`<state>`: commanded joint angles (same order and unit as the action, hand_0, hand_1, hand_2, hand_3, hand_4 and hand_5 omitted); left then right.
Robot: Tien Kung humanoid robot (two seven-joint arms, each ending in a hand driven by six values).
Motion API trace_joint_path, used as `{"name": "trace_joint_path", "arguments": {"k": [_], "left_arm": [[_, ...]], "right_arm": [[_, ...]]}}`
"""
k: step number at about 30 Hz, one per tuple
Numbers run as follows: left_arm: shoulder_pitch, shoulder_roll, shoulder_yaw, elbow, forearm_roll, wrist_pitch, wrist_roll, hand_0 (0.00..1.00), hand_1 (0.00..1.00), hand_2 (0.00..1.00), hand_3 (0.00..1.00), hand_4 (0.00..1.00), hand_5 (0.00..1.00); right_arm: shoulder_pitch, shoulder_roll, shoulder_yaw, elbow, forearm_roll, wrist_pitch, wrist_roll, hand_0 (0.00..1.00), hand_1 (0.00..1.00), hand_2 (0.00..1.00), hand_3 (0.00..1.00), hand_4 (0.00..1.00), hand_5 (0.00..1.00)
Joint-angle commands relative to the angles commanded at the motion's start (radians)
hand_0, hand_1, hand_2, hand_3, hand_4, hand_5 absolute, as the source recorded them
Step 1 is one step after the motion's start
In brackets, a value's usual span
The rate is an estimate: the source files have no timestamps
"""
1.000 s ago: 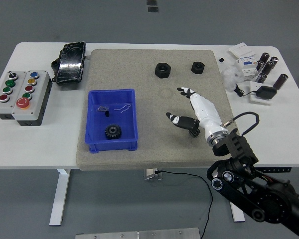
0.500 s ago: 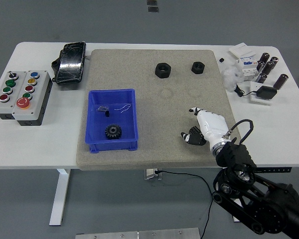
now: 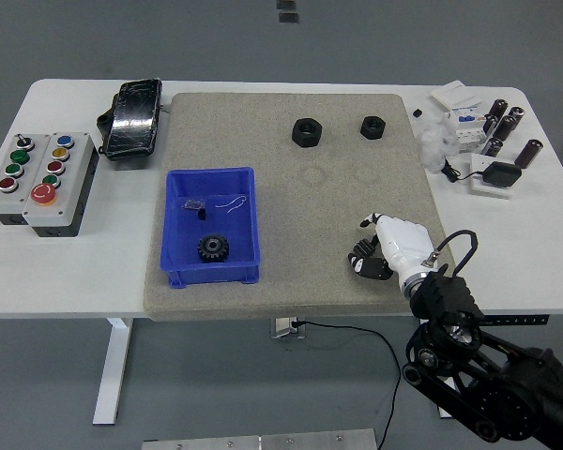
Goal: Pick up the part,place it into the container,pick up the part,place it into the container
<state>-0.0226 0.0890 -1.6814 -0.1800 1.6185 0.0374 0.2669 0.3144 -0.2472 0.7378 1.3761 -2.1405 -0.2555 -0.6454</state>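
One robot hand [image 3: 383,251] shows, fingers curled; grip contents unclear

Button box [image 3: 40,180] far left, black pouch [image 3: 131,116] beside; cylinders [image 3: 507,127] (dark) top right w/ adapter [image 3: 499,174].

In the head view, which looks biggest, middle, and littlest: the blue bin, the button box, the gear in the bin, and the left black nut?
1. Blue bin, biggest.
2. Button box, slightly smaller than the bin.
3. Gear and left black nut look about the same size; too close to rank.
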Motion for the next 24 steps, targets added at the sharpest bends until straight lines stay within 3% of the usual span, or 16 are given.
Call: {"name": "trace_joint_path", "arguments": {"k": [14,19,24], "left_arm": [[-0.001,0.000,0.001,0.000,-0.002,0.000,-0.001,0.665,0.631,0.573,0.613,0.685,0.355],[-0.002,-0.001,0.000,0.000,-0.002,0.001,-0.001,0.664,0.631,0.574,0.613,0.686,0.356],[-0.003,-0.001,0.000,0.000,-0.002,0.001,0.000,0.665,0.631,0.574,0.613,0.686,0.356]], "right_arm": [[0.011,-0.007,-0.006,-0.011,0.003,-0.031,0.008,0.512,0.591,0.363,0.571,0.470,0.002],[0.059,-0.002,-0.022,0.009,0.025,-0.059,0.021,0.519,0.595,0.364,0.571,0.454,0.002],[0.131,0.034,-0.061,0.022,0.072,-0.114,0.060,0.522,0.589,0.362,0.567,0.454,0.002]]}}
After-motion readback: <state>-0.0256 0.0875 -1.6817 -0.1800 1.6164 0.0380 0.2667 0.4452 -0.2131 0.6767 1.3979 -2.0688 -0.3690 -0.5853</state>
